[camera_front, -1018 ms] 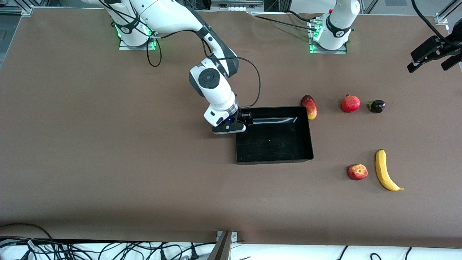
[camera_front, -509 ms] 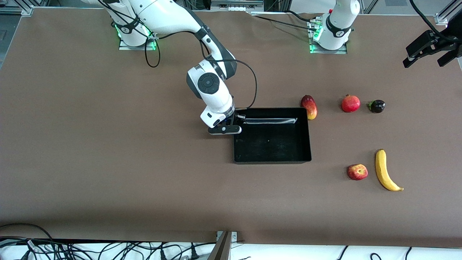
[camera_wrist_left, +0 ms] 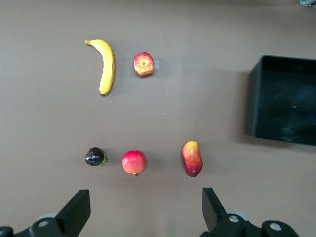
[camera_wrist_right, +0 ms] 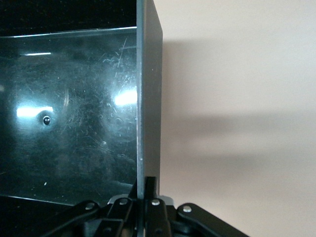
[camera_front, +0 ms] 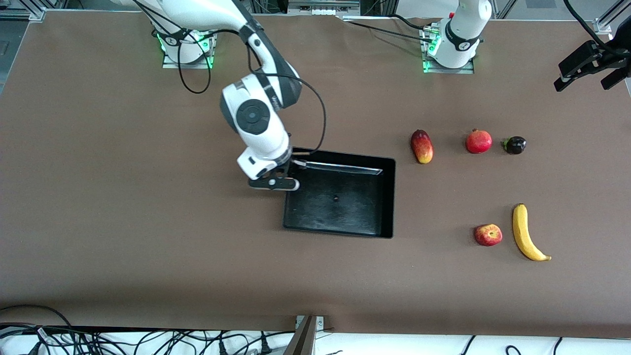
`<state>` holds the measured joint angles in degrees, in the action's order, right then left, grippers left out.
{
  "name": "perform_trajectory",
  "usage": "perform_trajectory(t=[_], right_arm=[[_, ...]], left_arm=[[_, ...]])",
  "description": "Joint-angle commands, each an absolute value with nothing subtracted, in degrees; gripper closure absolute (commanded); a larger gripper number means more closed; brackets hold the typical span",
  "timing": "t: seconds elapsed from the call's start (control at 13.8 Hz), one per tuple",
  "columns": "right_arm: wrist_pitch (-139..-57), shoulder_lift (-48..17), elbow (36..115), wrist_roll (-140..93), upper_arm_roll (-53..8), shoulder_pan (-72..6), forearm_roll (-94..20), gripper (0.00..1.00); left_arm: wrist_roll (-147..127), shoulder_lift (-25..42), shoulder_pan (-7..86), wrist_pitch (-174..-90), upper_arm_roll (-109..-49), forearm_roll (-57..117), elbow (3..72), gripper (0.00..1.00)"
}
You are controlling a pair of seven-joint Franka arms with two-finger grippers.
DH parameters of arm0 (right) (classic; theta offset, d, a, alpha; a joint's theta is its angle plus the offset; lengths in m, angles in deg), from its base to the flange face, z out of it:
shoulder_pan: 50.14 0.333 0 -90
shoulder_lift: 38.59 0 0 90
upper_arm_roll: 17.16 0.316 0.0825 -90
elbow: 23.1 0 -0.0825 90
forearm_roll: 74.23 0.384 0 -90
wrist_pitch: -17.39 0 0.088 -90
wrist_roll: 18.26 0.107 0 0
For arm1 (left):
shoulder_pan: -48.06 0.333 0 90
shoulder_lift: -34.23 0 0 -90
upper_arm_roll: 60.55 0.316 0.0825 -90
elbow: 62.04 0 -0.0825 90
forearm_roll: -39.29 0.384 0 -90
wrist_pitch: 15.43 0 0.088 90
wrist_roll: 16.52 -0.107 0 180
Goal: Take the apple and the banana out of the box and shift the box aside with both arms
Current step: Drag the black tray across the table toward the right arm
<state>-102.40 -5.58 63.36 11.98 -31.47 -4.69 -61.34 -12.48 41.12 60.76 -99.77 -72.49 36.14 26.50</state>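
Observation:
The black box (camera_front: 345, 217) is held up over mid-table, slightly skewed. My right gripper (camera_front: 286, 175) is shut on its thin end wall (camera_wrist_right: 149, 98), at the corner toward the right arm's end; the fingers (camera_wrist_right: 146, 185) pinch the wall from both sides. The red apple (camera_front: 488, 234) and the yellow banana (camera_front: 525, 232) lie side by side on the table toward the left arm's end, nearer the front camera than the box's middle. My left gripper (camera_front: 589, 69) hangs open and holds nothing, high over the left arm's end of the table. Its wrist view shows the banana (camera_wrist_left: 105, 64), apple (camera_wrist_left: 143, 64) and box (camera_wrist_left: 284, 98) below the left gripper (camera_wrist_left: 145, 207).
A red-yellow mango (camera_front: 422, 146), a red pomegranate (camera_front: 478, 141) and a small dark purple fruit (camera_front: 514, 145) lie in a row, farther from the front camera than the apple and banana. Cables run along the table's front edge.
The right gripper has shut on the box wall, lifted the box and carried it toward the right arm's end, away from the mango, turning it slightly. The left gripper has barely shifted.

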Motion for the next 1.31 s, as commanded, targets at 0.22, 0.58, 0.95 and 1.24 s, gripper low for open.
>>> perform_trajectory(t=[0.22,0.58,0.95,1.24], right_arm=[[-97.13,-13.97,72.15,-7.07,-43.6,-7.25,-60.16,1.0],[-97.75,-19.25,83.24,-29.02,-49.41,-15.41,-55.69,1.0],[-98.36,-20.39,90.35,-39.96,-50.2,-23.85,-54.28,1.0],[-104.94,-21.71,97.03,-46.21,-50.2,-26.06,-53.84,1.0]], left_arm=[[-15.91,42.49,60.1,-99.1,-71.8,35.6,27.7,0.0],[-15.38,42.4,60.1,-99.1,-71.8,35.6,27.79,0.0],[-15.38,42.05,60.01,-99.1,-71.88,35.51,27.79,0.0],[-15.38,41.88,60.1,-98.05,-72.15,35.34,27.61,0.0]])
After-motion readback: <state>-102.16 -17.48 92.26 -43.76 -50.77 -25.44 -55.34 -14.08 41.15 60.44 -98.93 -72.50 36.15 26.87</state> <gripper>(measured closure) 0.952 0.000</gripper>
